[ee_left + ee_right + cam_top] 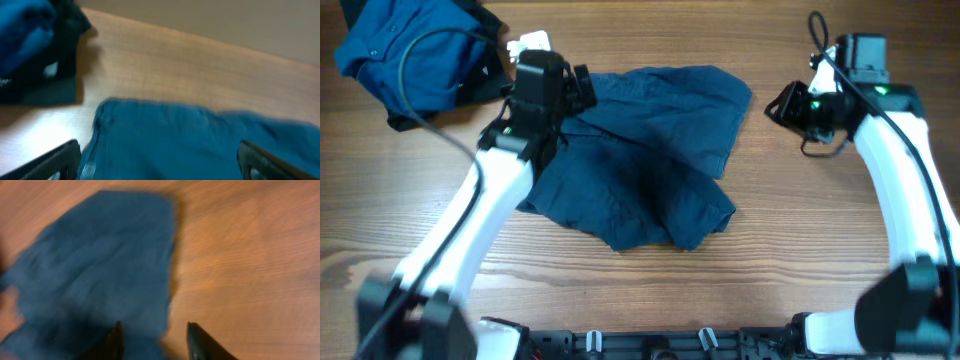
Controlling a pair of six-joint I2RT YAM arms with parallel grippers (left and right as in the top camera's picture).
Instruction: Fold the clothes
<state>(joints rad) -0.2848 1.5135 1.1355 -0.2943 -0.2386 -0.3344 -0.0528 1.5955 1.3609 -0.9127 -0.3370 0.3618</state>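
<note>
The clothes are two blue pieces. A dark navy shorts-like garment (645,160) lies folded and rumpled in the middle of the wooden table. A brighter blue shirt (405,45) is bunched at the far left corner. My left gripper (578,88) hovers over the garment's far left corner, its fingers (55,160) spread wide above the cloth (190,140) with nothing between them. My right gripper (782,105) hangs just off the garment's right edge, clear of it. Its dark fingers (200,340) stand apart over the cloth's edge (100,270) and bare wood, holding nothing.
A black cloth piece (485,72) lies under the shirt's right side, also seen as the dark patch (60,65) beside the shirt (22,30). The small white piece at my left wrist is part of the gripper. A black cable (415,80) loops over the shirt.
</note>
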